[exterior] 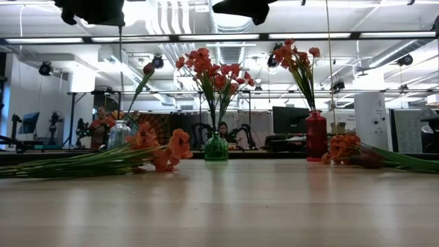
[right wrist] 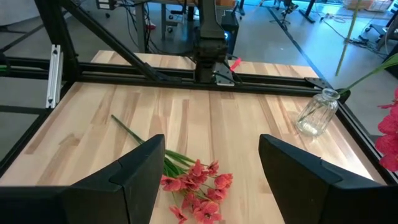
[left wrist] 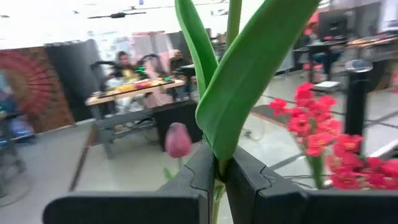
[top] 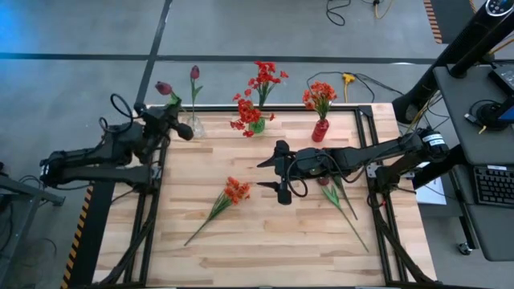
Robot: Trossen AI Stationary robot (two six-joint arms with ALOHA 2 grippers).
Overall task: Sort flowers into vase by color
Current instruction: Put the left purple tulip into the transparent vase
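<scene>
Open-plan lab: desks, monitors, ceiling ducts

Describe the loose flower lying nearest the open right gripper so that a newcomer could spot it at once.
Start at the wooden table and look to its middle, just left of the right gripper. There an orange flower lies flat, its stem running toward the near left corner. Unlike the flowers standing in the green vase and red vase at the back, it lies alone.

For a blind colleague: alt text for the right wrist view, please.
The right tool hangs open above an orange flower lying on the wooden table. A clear glass vase stands near the table's edge.
</scene>
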